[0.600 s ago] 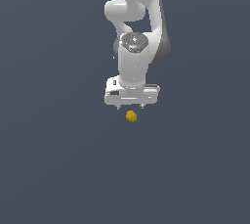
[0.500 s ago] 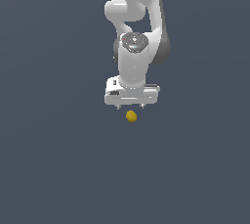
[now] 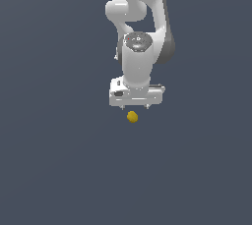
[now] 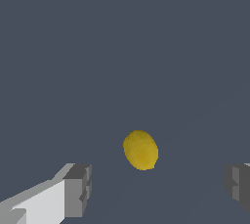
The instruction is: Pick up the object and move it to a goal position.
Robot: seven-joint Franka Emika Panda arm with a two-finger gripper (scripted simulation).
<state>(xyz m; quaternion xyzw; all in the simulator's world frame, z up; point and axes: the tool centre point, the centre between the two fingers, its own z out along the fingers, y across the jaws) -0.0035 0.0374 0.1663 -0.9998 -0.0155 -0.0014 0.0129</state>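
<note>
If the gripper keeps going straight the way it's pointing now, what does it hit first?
Most likely the yellow ball. In the wrist view it sits ahead of the open gripper, roughly between the two fingers and not touching either. Depth is unclear, so the fingers may pass alongside it and meet the dark surface.

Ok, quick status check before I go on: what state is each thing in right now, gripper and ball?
gripper: open, fingers spread wide, holding nothing
ball: free, not gripped, in the gap ahead of the two fingertips and touching neither; in the exterior view it shows just below the white gripper head
</note>
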